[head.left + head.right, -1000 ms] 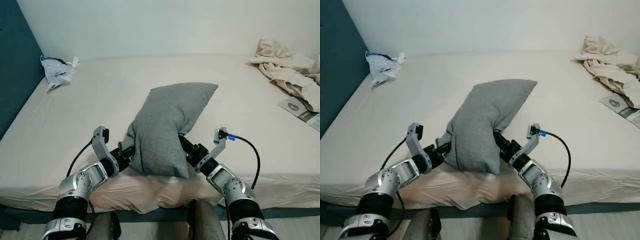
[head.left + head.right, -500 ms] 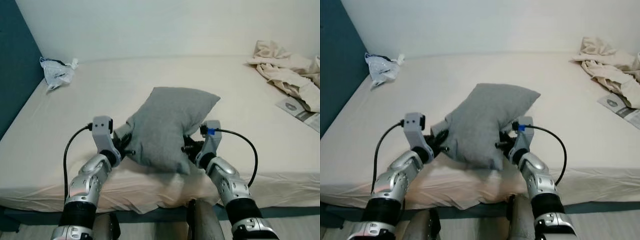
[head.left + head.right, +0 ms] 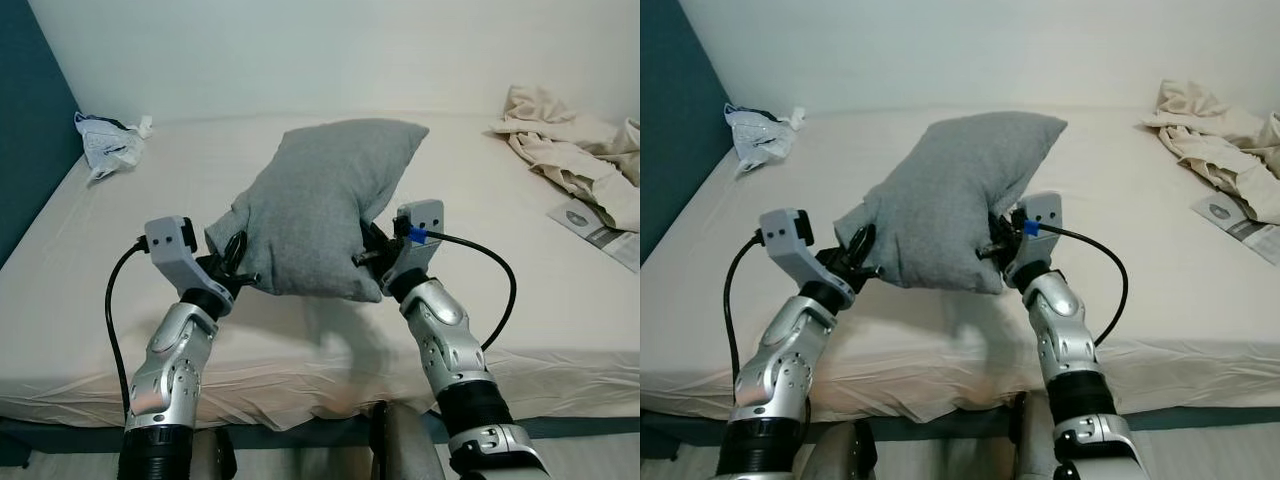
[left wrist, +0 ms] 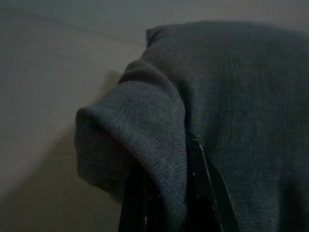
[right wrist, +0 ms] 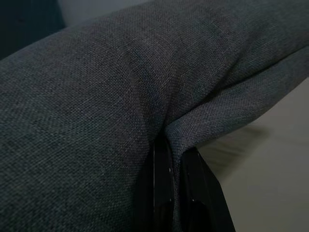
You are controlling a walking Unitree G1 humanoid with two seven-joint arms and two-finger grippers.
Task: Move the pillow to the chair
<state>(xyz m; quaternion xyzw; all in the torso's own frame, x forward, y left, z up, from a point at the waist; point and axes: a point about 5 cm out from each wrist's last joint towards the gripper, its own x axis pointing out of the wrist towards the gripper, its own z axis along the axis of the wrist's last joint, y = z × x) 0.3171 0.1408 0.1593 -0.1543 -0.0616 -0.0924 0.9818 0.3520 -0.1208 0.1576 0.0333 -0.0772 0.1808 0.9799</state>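
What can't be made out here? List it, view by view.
- Left gripper: in the eye views its fingertips are buried in the pillow; in the left wrist view fabric folds over the fingers.
- Right gripper: tips pressed into the pillow's side; pinched cloth covers them in the right wrist view.
- Printed sheet: cut by the picture's edge, text too small.
- White bag: contents unreadable.

I count one grey pillow (image 3: 320, 210), one bed (image 3: 200, 180) and two grippers of mine, the left gripper (image 3: 232, 265) and the right gripper (image 3: 368, 255). There is one crumpled white bag (image 3: 105, 143), one heap of beige cloth (image 3: 565, 145) and one printed paper (image 3: 598, 222).
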